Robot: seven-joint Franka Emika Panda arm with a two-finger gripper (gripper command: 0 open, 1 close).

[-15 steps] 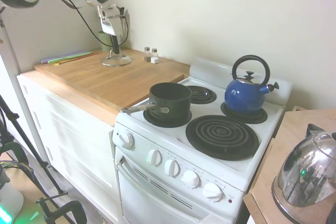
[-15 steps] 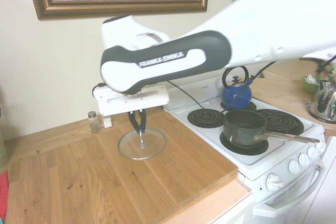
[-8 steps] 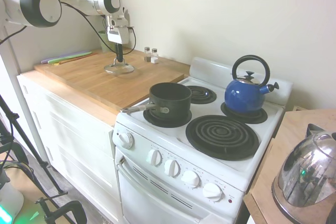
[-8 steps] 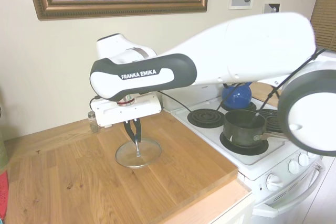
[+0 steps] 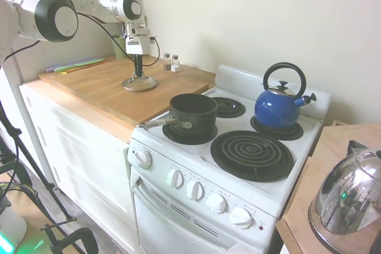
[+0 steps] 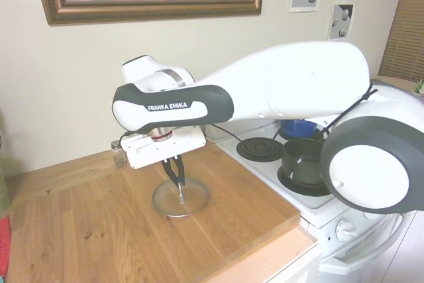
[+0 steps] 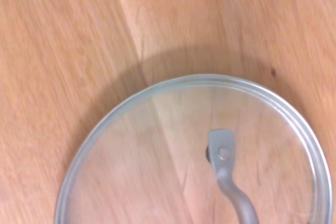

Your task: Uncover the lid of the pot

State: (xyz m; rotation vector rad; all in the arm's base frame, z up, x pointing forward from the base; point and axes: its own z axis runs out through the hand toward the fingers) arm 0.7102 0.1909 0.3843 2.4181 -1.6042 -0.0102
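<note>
Lid [image 6: 180, 198] is just above the wooden countertop [image 6: 99, 230] now. A second ago it hung tilted just above the wood; half a second ago it was lower and nearly level; now its rim still hovers a little off the wood, a bit further toward the stove [image 5: 256, 171]. Read: the lift-off is done, the set-down is not finished yet, and then only the release and retreat are left.

Gripper [image 6: 179, 187] is over the lid's centre, fingers [image 6: 174, 170] drawn close together on the lid's loop handle. Can't tell from the exterior views if the grip has begun to slacken; the fingers are thin and dark against the glass. I'd call it clamped.

Pot [image 5: 191, 114] sits open on the stove's front-left coil burner, well apart from the lid, long silvery handle pointing out over the stove's front edge. Nothing on top of it.

Materials:
- Lid: clear glass disc, thin metal rim, wood grain visible straight through it in the wrist view [image 7: 178, 145]. Grey metal handle, bolted on by a flat tab.
- Pot: dark matte body, straight walls.
- Countertop: light butcher-block, smooth, visible plank seams.
- Blue kettle [image 5: 280, 102]: glossy enamel, black arched handle, on the rear burner.
- Steel kettle [image 5: 351, 191]: mirror finish, on the far side counter.

Glass on smooth wood could skate if nudged on release.
</note>
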